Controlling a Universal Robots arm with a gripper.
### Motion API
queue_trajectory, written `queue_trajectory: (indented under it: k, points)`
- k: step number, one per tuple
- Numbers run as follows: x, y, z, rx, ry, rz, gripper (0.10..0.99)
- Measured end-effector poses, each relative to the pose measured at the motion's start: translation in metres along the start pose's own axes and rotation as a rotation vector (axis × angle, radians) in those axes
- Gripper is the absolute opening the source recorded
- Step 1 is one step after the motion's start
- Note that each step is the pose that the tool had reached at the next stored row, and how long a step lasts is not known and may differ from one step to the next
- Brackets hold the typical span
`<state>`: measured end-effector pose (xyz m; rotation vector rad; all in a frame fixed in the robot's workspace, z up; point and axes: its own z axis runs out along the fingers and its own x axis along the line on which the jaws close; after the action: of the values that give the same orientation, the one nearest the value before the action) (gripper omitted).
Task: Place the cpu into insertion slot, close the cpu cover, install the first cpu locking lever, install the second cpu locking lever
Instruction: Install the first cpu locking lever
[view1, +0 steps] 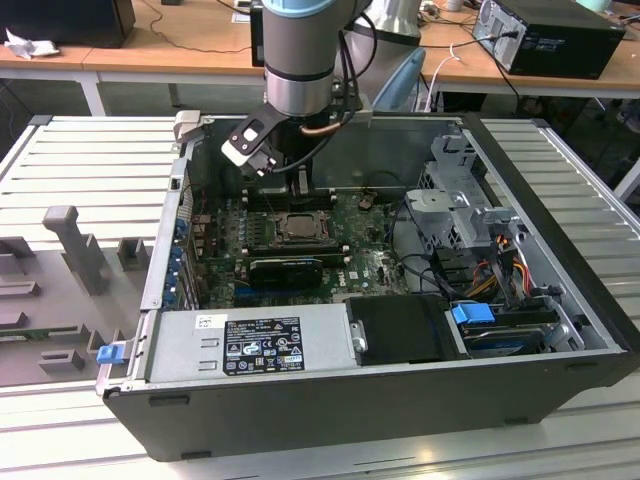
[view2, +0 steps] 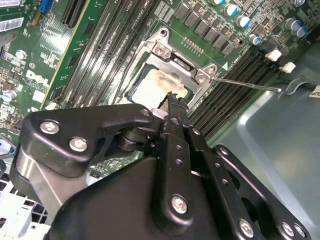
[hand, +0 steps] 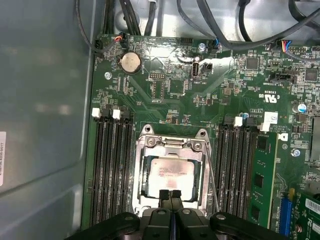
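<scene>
Nothing legible: a black label on the power supply, white markings on the motherboard.

Memory slots flank my gripper on both sides; I have open passage between them. Cables cross farther ahead.

The cpu had a silver-grey top with pale smudges, framed by the bright silver cpu cover. The motherboard was green, its memory slots black with white clips. The gripper was black.
</scene>
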<state>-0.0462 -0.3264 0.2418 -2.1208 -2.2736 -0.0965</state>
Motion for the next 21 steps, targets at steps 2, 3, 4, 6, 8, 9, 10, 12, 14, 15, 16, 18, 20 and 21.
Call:
queue_trajectory:
  k: [2, 3, 4, 6, 8, 9, 10, 12, 14, 15, 16, 18, 20, 21]
  points:
    - [0.0001, 0.0001, -0.0014, 0.000, 0.0002, 0.000, 0.106]
    - [0.0001, 0.0000, -0.0025, 0.000, -0.0002, 0.000, 0.106]
    - [0.0002, 0.0001, -0.0039, 0.000, -0.0001, 0.000, 0.106]
    - [0.0004, 0.0001, -0.0061, 0.000, -0.0001, 0.000, 0.106]
    - [0.0006, 0.0002, -0.0092, 0.000, 0.0000, 0.000, 0.106]
    - [0.0007, 0.0003, -0.0116, 0.000, -0.0001, 0.000, 0.106]
    - [0.0008, 0.0003, -0.0130, 0.000, -0.0001, 0.000, 0.106]
    - [0.0013, 0.0005, -0.0201, 0.000, -0.0001, 0.000, 0.106]
    - [0.0020, 0.0008, -0.0302, 0.000, -0.0014, 0.000, 0.106]
    - [0.0022, 0.0009, -0.0331, 0.000, -0.0018, 0.000, 0.106]
    - [0.0024, 0.0009, -0.0355, 0.000, -0.0019, 0.000, 0.106]
    - [0.0028, 0.0010, -0.0415, 0.000, -0.0019, 0.000, 0.106]
    - [0.0036, 0.0013, -0.0535, 0.000, -0.0022, 0.000, 0.106]
    - [0.0037, 0.0014, -0.0552, 0.000, -0.0028, 0.000, 0.106]
